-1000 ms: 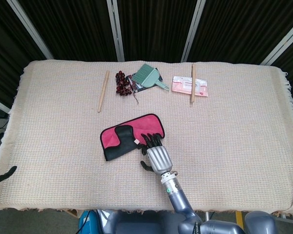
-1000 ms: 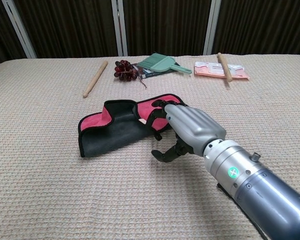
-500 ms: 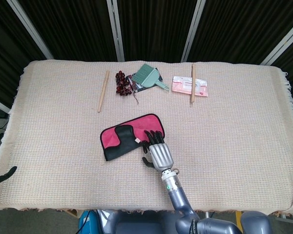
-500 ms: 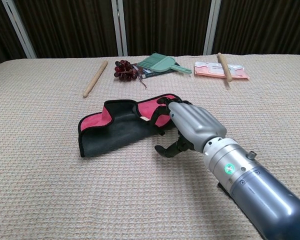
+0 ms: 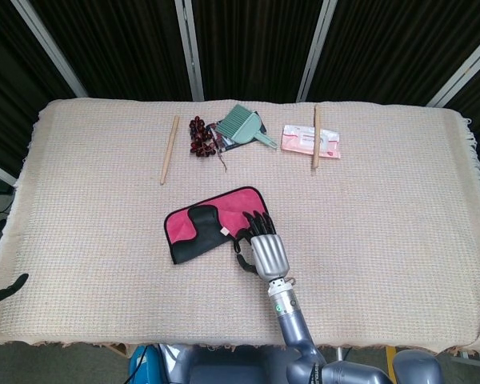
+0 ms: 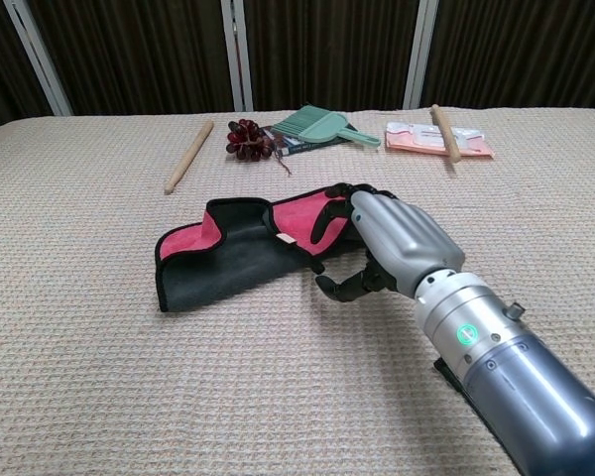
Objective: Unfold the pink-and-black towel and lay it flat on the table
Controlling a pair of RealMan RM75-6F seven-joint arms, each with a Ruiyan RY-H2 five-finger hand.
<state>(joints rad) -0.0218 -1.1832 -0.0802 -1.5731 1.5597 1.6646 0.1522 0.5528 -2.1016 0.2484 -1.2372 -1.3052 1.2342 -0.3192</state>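
The pink-and-black towel [image 5: 202, 227] [image 6: 224, 254] lies folded at the middle of the table, black flap toward me and pink showing along its far side. My right hand [image 5: 266, 246] [image 6: 395, 241] sits at the towel's right end. Its fingers are spread and lie on top of the pink edge, while the thumb curls low beside the near edge, apart from the cloth. Nothing is pinched between them. A small dark part of my left hand [image 5: 10, 286] shows at the table's front left corner; how its fingers stand is hidden.
Along the far side lie a wooden stick [image 5: 170, 150], a dark bunch of grapes [image 5: 200, 136], a green brush [image 5: 246, 128], and a pink packet [image 5: 310, 142] with a second stick [image 5: 316, 134] across it. A beige woven cloth [image 5: 400, 208] covers the table.
My right hand has slid a little to the right and further over the towel's right end. The towel has kept its shape and place.
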